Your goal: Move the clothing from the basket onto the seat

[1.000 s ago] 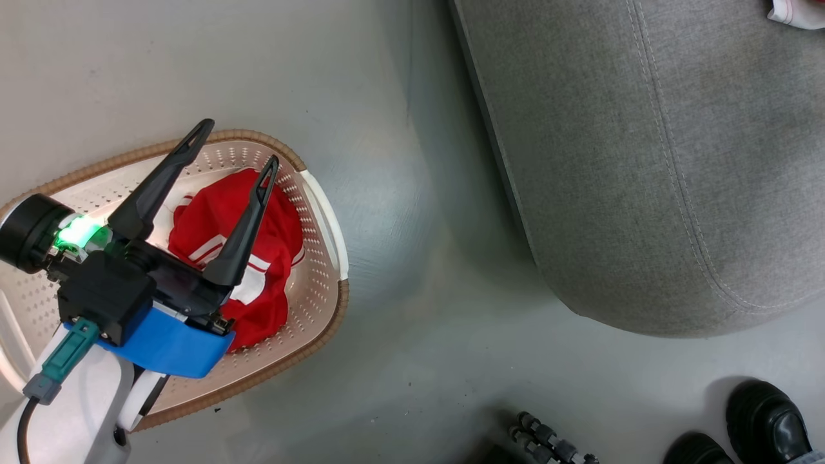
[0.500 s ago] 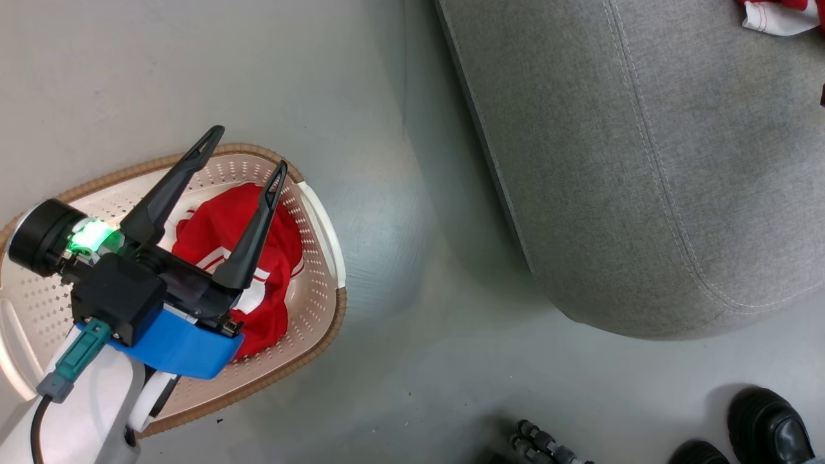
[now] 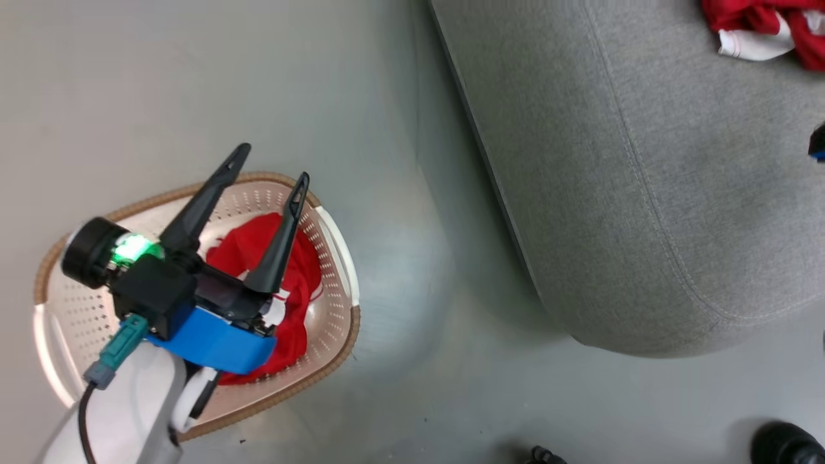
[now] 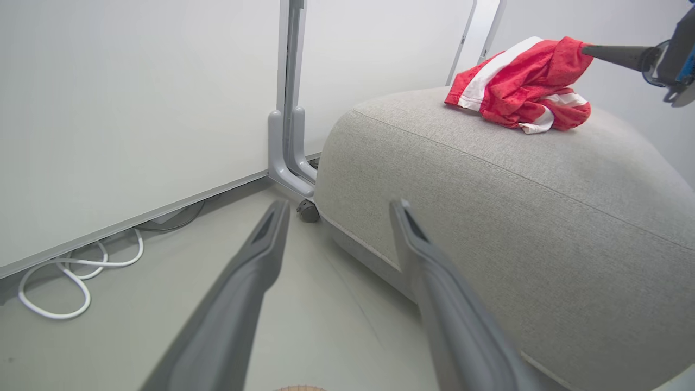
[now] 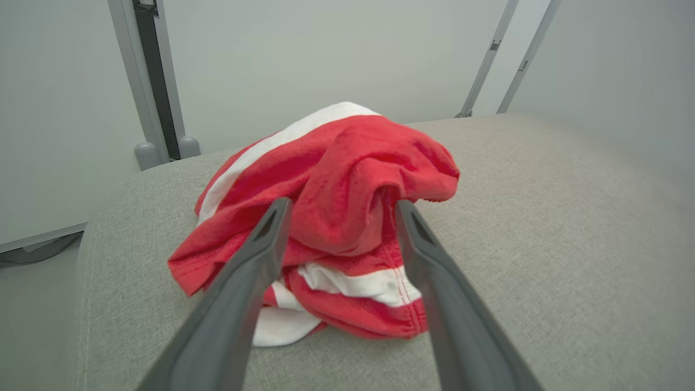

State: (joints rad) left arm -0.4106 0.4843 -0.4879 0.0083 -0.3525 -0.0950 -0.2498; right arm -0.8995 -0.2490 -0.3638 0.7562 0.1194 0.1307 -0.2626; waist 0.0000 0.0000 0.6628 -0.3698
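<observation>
Grey seat (image 3: 644, 193), pale floor (image 3: 193, 84), white walls (image 4: 136, 108)

No readable txt, labels, brands or nos. on anything in the pics.

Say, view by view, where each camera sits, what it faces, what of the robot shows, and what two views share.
Head view: high, facing down at the cream perforated plastic basket holding a red-and-white fabric garment, beside the grey woven-fabric seat; open left gripper and pale forearm show.
Left wrist view: low, facing the seat's side along its open fingers.
Right wrist view: above the seat, facing a second garment on it, framed by the open right gripper.
Shared: both wrist views show that second garment.
</observation>
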